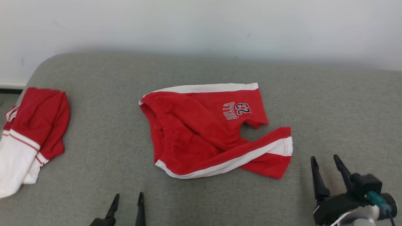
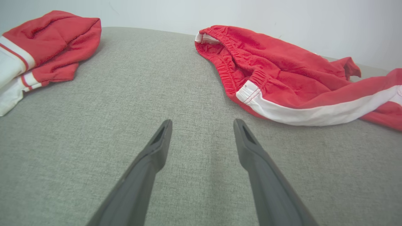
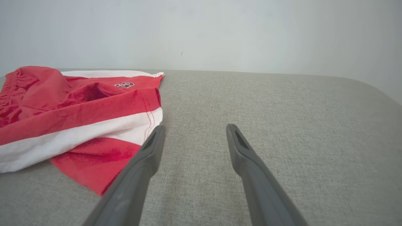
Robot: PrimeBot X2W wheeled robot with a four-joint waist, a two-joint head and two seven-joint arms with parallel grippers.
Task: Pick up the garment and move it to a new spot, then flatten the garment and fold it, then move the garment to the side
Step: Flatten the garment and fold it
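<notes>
The garment point(image 1: 207, 128) is a pair of red shorts with white side stripes and a "23" print, lying loosely spread and rumpled on the grey surface point(image 1: 201, 194). Its waistband faces left, and one leg is twisted toward the lower right. In the left wrist view the shorts point(image 2: 282, 81) lie ahead and to the right of my left gripper point(image 2: 202, 124), which is open and empty. My left gripper point(image 1: 128, 197) sits near the front edge, below the waistband. My right gripper point(image 1: 325, 159) is open, just right of the leg hem. In the right wrist view the right gripper point(image 3: 194, 128) is empty beside the shorts point(image 3: 75, 116).
A second red and white garment point(image 1: 28, 135) lies bunched at the left edge of the grey surface; the left wrist view has it point(image 2: 40, 47) at the upper left. A pale wall point(image 1: 201, 25) rises behind the surface.
</notes>
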